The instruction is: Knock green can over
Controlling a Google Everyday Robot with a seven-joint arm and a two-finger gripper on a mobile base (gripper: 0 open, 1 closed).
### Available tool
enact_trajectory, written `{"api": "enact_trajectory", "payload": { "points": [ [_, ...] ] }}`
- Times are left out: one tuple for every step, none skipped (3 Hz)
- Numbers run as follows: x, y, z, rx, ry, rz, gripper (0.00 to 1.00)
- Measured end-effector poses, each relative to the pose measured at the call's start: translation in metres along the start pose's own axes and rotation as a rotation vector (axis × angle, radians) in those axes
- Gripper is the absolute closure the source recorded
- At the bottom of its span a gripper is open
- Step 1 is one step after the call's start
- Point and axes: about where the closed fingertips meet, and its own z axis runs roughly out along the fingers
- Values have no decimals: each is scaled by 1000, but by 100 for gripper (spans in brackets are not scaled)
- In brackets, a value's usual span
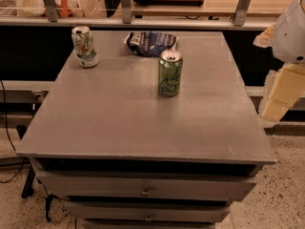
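We see green can point(170, 73) upright; chip bag point(150, 43) just behind it, white can point(85, 46) back-left, gripper point(280, 95) well right; it is open.

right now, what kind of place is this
Probably an office or lab test area: a grey drawer cabinet holding a green can, a white can and a chip bag. The gripper hangs beside its right edge.

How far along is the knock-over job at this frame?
Done: nothing yet. The green can stands upright near the middle of the grey table, apart from the white can and the crumpled bag farther back. In hand: the gripper hangs beyond the table's right edge, not touching the green can. Left: reach across to the green can and tip it onto its side.
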Motion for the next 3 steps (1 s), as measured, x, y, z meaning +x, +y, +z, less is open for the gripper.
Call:
{"api": "enact_trajectory", "payload": {
  "points": [
    [0, 0, 0, 0, 0, 0, 0],
    [-3, -3, 2, -2, -44, 18, 0],
    [-12, -8, 18, -23, -166, 48, 0]
  ]
}}
